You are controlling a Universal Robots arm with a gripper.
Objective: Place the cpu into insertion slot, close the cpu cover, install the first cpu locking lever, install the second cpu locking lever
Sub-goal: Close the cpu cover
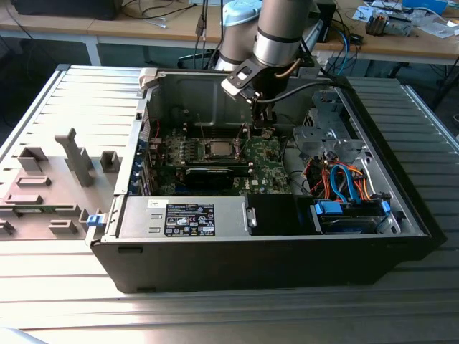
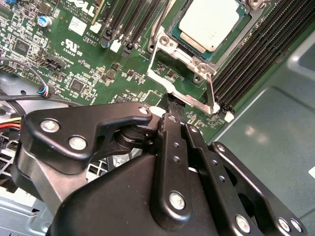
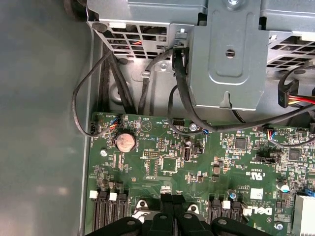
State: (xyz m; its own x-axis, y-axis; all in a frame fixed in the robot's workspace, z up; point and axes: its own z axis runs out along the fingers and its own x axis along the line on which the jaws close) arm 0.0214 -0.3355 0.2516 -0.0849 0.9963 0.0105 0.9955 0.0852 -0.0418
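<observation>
As the arm reaches down into the open computer case [image 1: 287, 258] on the bench [image 1: 64, 294], its end effector [image 1: 263, 122] hangs low over the green motherboard [image 3: 197, 162], just beside the processor socket on the exterior view's right. The cpu [image 2: 209, 22] lies flat in the insertion slot [image 2: 197, 64], silver face up, with the cpu cover [image 2: 167, 42] lying around it as a metal frame. In both wrist views the black fingers [image 3: 167, 211] stand together with only a thin seam between them. In the second wrist view their tips meet a silver locking lever [image 2: 157, 78] that runs along the socket's edge; they do not grip it. Long black memory slots [image 2: 123, 24] flank the socket on both sides. A coin battery [image 3: 125, 142] sits on the board near the grey drive cage [image 3: 226, 54]. Grey moulded fixtures [image 1: 75, 154] rest on the bench at the exterior view's left, close beside the case.
</observation>
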